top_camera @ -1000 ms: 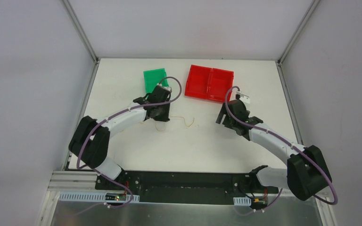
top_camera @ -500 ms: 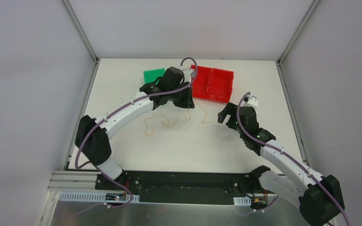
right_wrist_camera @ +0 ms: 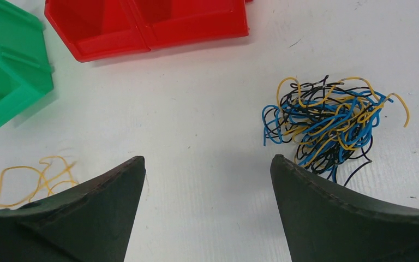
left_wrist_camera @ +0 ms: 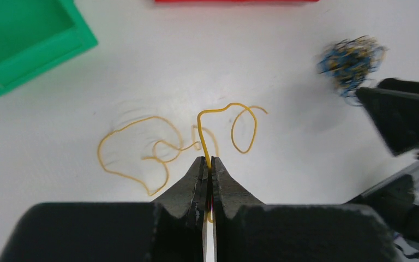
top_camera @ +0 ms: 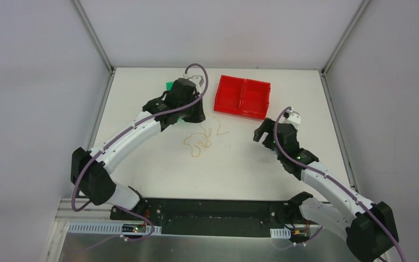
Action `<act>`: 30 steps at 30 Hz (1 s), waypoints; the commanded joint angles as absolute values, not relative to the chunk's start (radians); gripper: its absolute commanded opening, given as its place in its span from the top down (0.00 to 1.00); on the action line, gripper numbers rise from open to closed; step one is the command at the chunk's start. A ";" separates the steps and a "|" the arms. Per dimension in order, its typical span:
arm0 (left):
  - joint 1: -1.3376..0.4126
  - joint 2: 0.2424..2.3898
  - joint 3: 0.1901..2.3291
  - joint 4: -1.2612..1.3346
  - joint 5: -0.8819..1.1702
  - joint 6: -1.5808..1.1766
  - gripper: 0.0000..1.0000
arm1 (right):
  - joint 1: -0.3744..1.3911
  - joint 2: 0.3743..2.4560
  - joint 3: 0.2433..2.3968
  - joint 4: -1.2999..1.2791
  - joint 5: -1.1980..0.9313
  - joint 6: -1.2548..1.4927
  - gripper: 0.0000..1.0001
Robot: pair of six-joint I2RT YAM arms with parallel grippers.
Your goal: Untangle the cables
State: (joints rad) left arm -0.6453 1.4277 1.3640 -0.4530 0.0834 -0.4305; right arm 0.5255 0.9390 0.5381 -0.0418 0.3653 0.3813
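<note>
At desk (top_camera: pixel 158 164) centre, between the two arms: loose yellow strands (left_wrist_camera: pixel 136 155), lying well apart from the main bundle.

- Left gripper (left_wrist_camera: pixel 208 164): closed tight on one yellow strand (left_wrist_camera: pixel 203 128), which rises from the tips and curls away over the desk.
- Right gripper (right_wrist_camera: pixel 206 161): wide open, holding nothing.
- Knot of cables (right_wrist_camera: pixel 327 125): yellow, blue and black, tightly bunched, lying just beyond the right gripper's right-hand finger.
- Green bin (right_wrist_camera: pixel 11 71) and red bin (right_wrist_camera: pixel 147 24): at the far side of the desk.

Handling note (a judgement): the step looks like carrying one freed strand clear. Lift slowly so its trailing curls do not hook neighbouring strands, and pin the knot with the right gripper before any further pull.

Markings: no brand, label or writing legible.
</note>
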 commanded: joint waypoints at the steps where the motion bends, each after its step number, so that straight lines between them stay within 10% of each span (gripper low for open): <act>1: -0.642 1.482 1.250 -0.497 -0.089 -0.422 0.97 | 0.526 0.934 0.548 -0.037 0.399 0.394 0.11; 6: -0.634 1.510 1.177 -0.499 -0.280 -0.395 0.92 | 0.526 0.936 0.549 -0.037 0.395 0.394 0.11; 10: -0.632 1.562 1.175 -0.502 -0.311 -0.396 0.38 | 0.527 0.937 0.548 -0.038 0.390 0.394 0.11; 15: -0.632 1.586 1.171 -0.500 -0.243 -0.430 0.03 | 0.526 0.930 0.543 -0.040 0.380 0.397 0.11; 30: -0.633 1.703 1.089 -0.302 -0.026 -0.595 0.01 | 0.527 0.947 0.549 -0.039 0.359 0.397 0.11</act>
State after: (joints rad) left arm -0.6395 1.6356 1.0763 -0.3714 -0.0914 -0.5365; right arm 0.5255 0.9421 0.5381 -0.0425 0.3649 0.3847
